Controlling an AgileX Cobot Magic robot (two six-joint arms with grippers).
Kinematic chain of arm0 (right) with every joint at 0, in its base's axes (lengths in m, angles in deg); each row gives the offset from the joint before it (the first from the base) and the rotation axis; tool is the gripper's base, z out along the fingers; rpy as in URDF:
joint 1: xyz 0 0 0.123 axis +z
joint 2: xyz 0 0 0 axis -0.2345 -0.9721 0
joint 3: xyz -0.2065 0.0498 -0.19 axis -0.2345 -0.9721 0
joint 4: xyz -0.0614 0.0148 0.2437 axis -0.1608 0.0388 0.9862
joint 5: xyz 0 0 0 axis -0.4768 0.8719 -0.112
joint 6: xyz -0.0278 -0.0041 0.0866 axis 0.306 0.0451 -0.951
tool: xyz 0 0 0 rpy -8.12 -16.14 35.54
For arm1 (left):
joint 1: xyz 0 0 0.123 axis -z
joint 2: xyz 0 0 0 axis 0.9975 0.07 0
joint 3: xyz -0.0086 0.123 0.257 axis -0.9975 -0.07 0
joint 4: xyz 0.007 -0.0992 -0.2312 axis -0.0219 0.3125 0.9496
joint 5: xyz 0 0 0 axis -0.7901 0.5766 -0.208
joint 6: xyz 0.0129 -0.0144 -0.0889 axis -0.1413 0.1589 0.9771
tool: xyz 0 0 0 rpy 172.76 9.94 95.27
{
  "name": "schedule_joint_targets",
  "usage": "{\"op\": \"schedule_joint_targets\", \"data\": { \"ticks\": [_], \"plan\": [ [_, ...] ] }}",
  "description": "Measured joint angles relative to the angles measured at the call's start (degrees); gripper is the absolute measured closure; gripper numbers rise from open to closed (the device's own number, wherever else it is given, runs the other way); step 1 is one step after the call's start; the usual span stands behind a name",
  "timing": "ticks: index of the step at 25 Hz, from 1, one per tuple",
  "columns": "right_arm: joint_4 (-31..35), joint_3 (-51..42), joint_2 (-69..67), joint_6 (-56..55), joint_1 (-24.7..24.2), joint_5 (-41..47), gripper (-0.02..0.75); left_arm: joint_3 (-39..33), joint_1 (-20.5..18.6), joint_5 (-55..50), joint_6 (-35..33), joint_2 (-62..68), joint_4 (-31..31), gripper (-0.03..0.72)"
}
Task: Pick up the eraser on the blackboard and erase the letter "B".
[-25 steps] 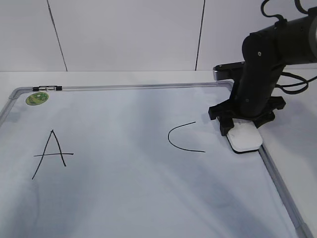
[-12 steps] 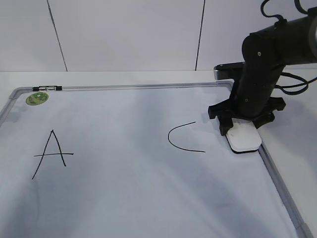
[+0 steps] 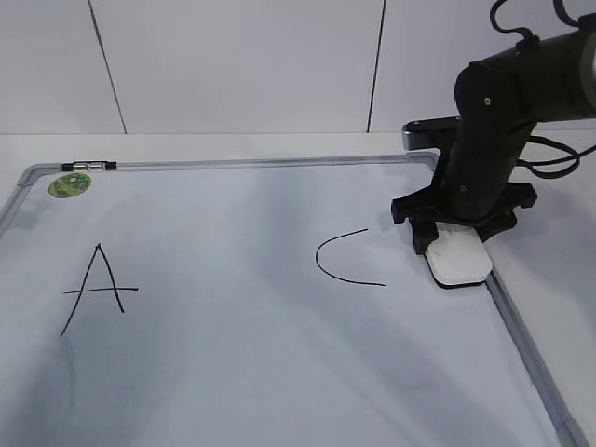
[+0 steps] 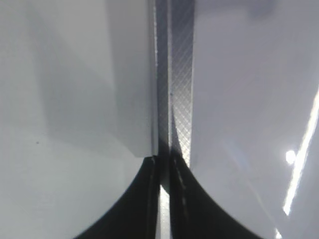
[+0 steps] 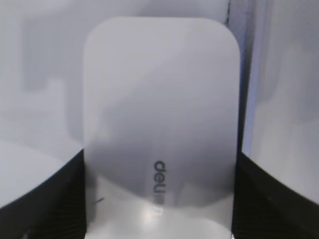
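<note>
Nothing's shifted much: right gripper (image 3: 454,244) still clamps eraser (image 3: 458,258) betw. both fingers, on board (image 3: 242,372) by its right frame, just right of "C" (image 3: 343,258). Left gripper (image 4: 163,199) closed, empty.

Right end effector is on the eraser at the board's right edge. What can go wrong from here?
1. The white rounded plastic eraser sits against the whiteboard's grey metal frame; it may snag there.
2. The black curved C stroke is close by; a sweep could smear it.
3. No B is visible, so the right end effector may wipe the wrong letter.
</note>
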Motion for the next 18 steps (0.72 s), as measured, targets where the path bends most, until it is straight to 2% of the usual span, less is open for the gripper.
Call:
{"op": "schedule_joint_targets", "data": {
  "ticks": [6,18],
  "plan": [
    [-0.1,0.13,-0.38,-0.33,0.0,-0.09,0.127,0.0,0.0,0.0,0.0,0.0,0.26,0.676],
    [-0.2,2.05,-0.88,-0.36,0.0,3.26,0.124,0.0,-0.09,0.0,0.0,0.0,0.66,0.676]
  ]
}}
